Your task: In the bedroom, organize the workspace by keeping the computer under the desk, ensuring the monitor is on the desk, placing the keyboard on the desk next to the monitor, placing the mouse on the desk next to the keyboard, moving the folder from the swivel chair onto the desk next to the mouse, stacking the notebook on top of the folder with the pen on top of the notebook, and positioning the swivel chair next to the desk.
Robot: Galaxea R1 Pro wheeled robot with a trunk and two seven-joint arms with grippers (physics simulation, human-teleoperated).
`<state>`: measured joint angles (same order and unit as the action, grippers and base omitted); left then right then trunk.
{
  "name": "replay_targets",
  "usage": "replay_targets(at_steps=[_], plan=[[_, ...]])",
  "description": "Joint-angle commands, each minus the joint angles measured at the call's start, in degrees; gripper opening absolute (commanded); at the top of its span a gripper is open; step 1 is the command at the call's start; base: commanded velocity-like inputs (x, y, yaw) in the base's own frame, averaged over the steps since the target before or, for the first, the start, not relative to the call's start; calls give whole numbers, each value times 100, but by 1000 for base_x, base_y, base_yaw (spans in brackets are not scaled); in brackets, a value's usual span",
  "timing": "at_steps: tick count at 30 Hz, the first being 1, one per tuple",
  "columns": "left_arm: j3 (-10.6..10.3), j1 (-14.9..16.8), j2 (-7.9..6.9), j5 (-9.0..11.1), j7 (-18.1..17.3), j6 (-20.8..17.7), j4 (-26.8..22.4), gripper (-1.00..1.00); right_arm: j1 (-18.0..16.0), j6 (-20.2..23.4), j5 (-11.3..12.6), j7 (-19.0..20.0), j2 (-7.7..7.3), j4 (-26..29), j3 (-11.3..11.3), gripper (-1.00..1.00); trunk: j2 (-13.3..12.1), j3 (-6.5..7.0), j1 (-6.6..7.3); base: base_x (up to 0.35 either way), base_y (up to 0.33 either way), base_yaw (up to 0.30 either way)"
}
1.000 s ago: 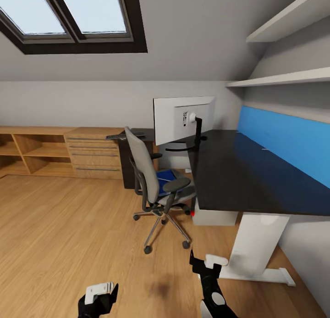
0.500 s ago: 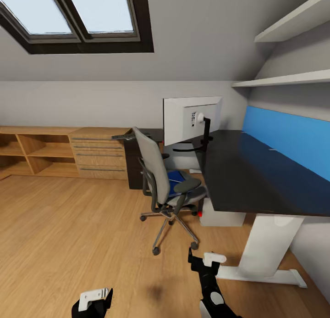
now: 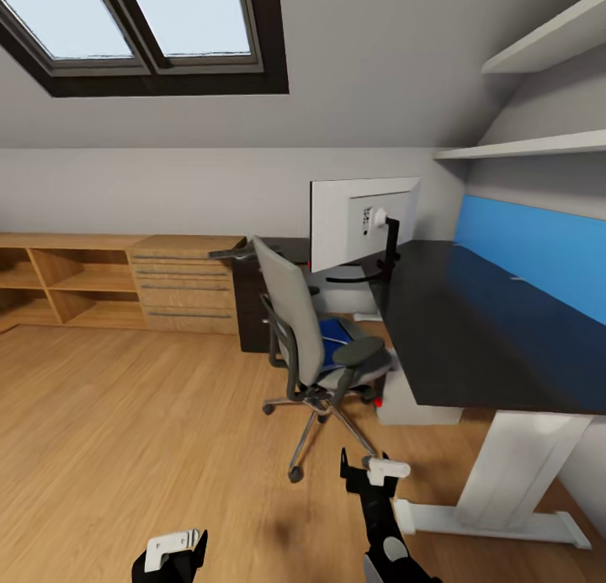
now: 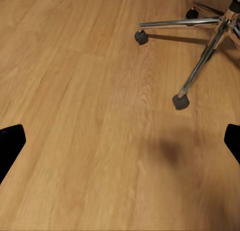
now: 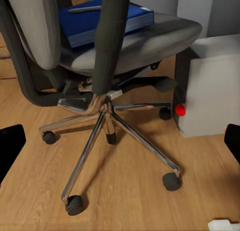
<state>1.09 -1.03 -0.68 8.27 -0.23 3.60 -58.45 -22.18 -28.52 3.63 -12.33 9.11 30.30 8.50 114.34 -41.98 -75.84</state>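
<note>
Both grippers, left (image 3: 172, 553) and right (image 3: 370, 474), hang low and empty, their jaws spread. On the swivel chair (image 3: 316, 347) seat lies the blue folder (image 5: 102, 18), beside the desk (image 3: 471, 331). Approach from the open seat side, avoiding the armrest.

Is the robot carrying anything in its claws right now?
No. Left gripper and right gripper hang open and empty above the floor.

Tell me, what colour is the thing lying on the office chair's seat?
Bright blue: the thick rectangular folder shows best in the right wrist view.
</note>
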Motion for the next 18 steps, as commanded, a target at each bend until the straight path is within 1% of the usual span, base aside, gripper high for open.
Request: replay_targets(at_steps=[1, 5, 13, 18], plan=[[-4, -2, -2, 59, -3, 9, -3, 100, -6, -57, 38, -48, -5, -4, 48, 100, 2, -4, -2, 251, 6, 0], [-4, -1, -2, 60, -3, 10, -1, 100, -6, -265, 46, -53, -6, -18, 39, 100, 2, -4, -2, 216, 3, 0], [-4, 0, 1, 62, -3, 10, 8, 100, -6, -349, 43, -93, -8, -25, 15, 100, 2, -4, -2, 61, 1, 0], [-2, 2, -1, 66, -3, 10, 9, 100, -6, -362, 42, -126, -23, -21, 0, 100, 2, -4, -2, 212, 0, 0]])
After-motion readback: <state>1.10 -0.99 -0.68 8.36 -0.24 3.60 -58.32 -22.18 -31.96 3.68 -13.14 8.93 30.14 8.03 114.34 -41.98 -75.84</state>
